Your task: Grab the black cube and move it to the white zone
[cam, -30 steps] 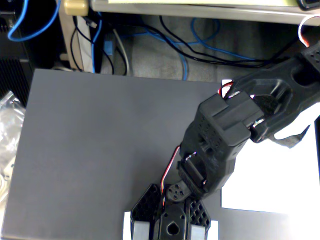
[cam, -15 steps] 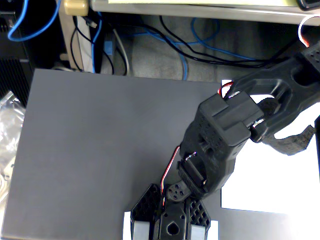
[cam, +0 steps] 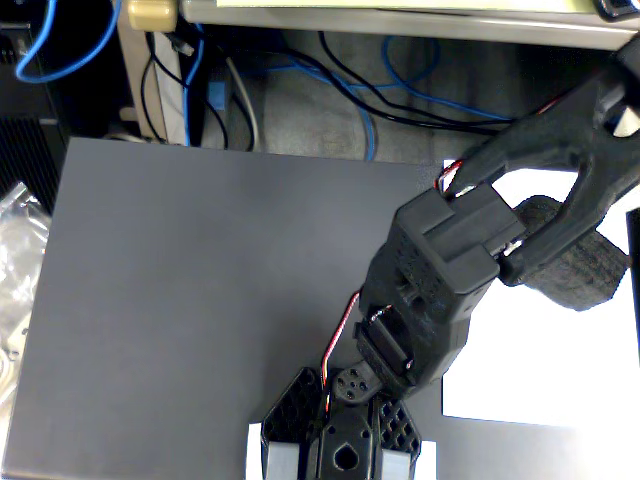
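In the fixed view the black cube (cam: pixel 585 268), a rough dark foam block, lies on the white zone (cam: pixel 540 360), a white paper sheet at the right. My arm (cam: pixel 618 118) reaches up and to the right, above the sheet. The two black prongs of its forked link come together near the frame's right edge, and white paper shows through the gap between them. The block is below the lower prong, and that prong hides part of it. The gripper is out of view past the frame edge.
A dark grey mat (cam: pixel 200 300) covers the table left of the sheet. The arm's base (cam: pixel 340 440) stands at the bottom centre. A crumpled clear plastic bag (cam: pixel 15 260) lies at the left edge. Blue and black cables (cam: pixel 370 110) run behind the mat.
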